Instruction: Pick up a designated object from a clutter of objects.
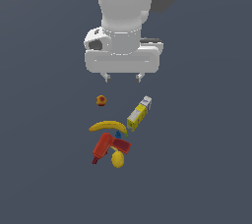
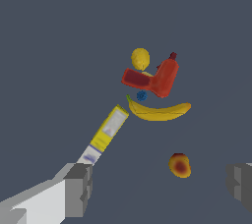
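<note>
Nearest the wrist camera is the grey two-fingered claw of the white arm [image 2: 160, 188]. Its fingers [image 2: 78, 188] stand wide apart with nothing between them, so it is open and empty, hanging above the dark grey floor [image 1: 44, 179].

Next comes the designated object, a small round orange-yellow fruit with red blotches [image 2: 179, 164]. It lies alone on the floor, clear of the other items. In the exterior view the fruit [image 1: 101, 100] sits just below the claw [image 1: 123, 76] and slightly toward that view's left. It looks light and rigid, and its rounded, smooth skin could roll or slip under a glancing touch. A hold across its widest middle, with the fingers descending on either side of it, seems safest. Nothing stands close enough to crowd them.

Just beyond, a long yellow-and-white carton [image 2: 106, 132] lies on its side, well apart from the fruit. Farther on, a curved yellow banana [image 2: 160, 112] lies across the view, with a tiny blue piece [image 2: 141, 96] just behind it. Past these are a red drill-shaped tool [image 2: 157, 78] and, farthest, a plain yellow lemon [image 2: 140, 59] touching or nearly touching the tool.
</note>
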Action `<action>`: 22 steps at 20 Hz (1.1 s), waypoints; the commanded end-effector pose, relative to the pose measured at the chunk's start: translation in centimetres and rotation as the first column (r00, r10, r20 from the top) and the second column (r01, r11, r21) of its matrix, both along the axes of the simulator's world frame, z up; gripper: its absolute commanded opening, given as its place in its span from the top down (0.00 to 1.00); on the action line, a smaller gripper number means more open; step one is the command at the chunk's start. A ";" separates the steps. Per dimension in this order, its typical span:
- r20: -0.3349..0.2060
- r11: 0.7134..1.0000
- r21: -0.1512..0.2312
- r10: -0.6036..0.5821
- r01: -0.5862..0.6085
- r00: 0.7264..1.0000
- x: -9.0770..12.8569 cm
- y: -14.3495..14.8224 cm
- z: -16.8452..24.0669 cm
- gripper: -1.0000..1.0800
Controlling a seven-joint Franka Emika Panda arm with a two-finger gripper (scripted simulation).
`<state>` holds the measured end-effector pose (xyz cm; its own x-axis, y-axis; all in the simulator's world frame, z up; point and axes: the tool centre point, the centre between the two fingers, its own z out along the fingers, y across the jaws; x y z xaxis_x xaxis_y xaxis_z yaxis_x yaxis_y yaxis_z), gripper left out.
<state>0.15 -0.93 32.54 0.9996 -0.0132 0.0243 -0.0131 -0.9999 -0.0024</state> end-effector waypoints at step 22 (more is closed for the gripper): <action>0.000 0.998 0.029 -0.052 0.052 0.999 -0.6 -2.9 -1.9 0.04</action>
